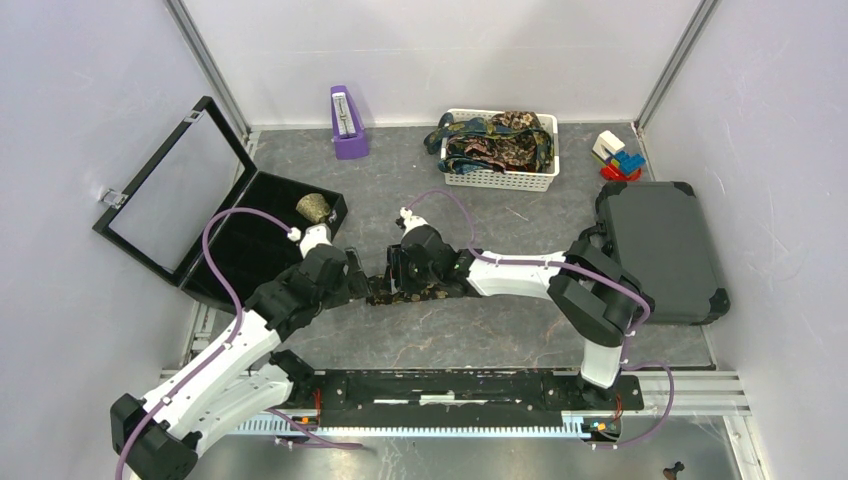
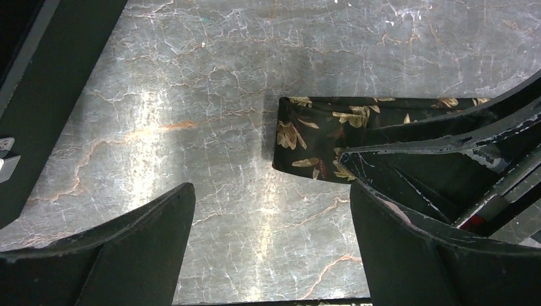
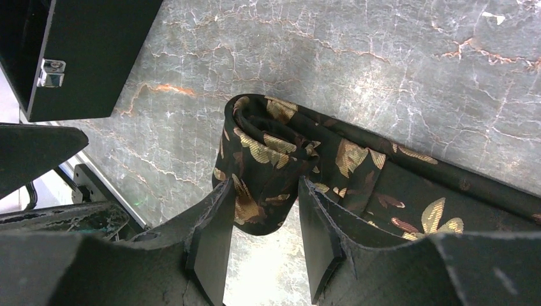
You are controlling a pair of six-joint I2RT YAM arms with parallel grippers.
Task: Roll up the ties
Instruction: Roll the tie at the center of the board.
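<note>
— Where's the right pincer?
— Astride the rolled end of the tie, fingers open on either side.
— And the rest?
— Lies flat across the marbled worktop; black case upper left.

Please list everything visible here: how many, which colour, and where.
table: one, grey marble.
tie on the table: one, dark with gold leaves, centre, one end folded.
basket: one, white, far centre.
ties in the basket: heap, count unclear, brown and teal.
display case: one, black, open, left.
rolled tie: one, tan, inside display case.
hard case: one, dark grey, right.
purple object: one, far, left of basket.
toy blocks: few, white, blue, red, far right.
cables: purple, along both arms.
left gripper: black, open, beside the tie.
right gripper: black, fingers flanking the tie's folded end.
</note>
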